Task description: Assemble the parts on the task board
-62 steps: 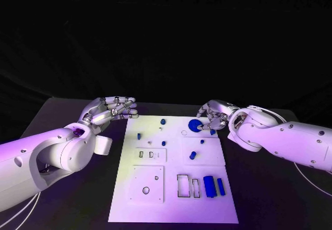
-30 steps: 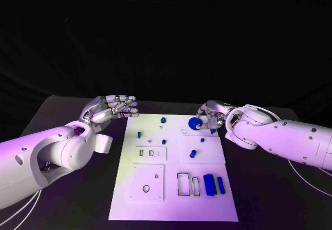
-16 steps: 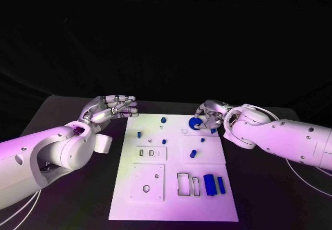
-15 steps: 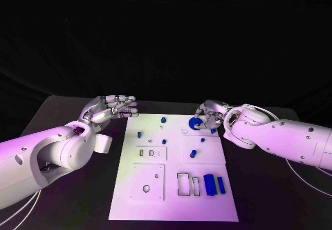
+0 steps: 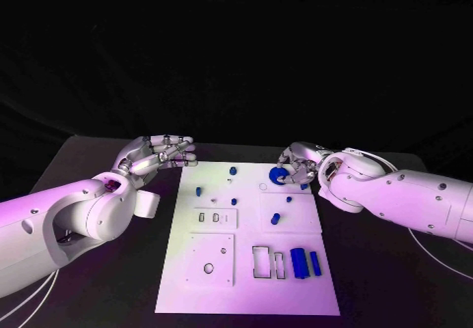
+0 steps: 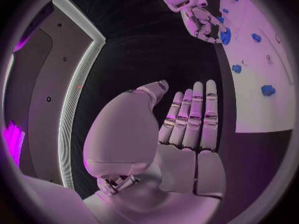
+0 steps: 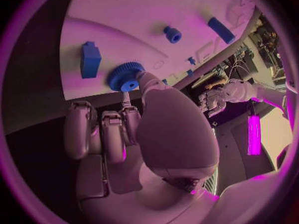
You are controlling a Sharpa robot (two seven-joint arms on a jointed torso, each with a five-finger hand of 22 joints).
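Board [image 5: 247, 273]: a white plate in the middle of the black table [image 5: 89, 280], lying flat.
Gear [image 5: 279, 175]: a round blue wheel with teeth, at the far right part of the board. The right hand holds it with thumb and fingertips.
Right hand [image 5: 299, 164]: pinching the gear. In the right wrist view the thumb lies on the gear's face and the other fingers curl in below it.
Left hand [image 5: 158, 156]: just past the board's far left corner, over the table. It holds nothing. In the left wrist view the fingers lie straight and side by side.
Slots [image 5: 267, 264]: two long frames near the front of the board, nothing in them.
Bars [image 5: 305, 264]: two long blue pieces, lying side by side just right of the slots.
Small parts [image 5: 275, 219]: little blue pieces spread over the far half of the board, apart from each other.
Round hole [image 5: 208, 268]: in the front left panel.
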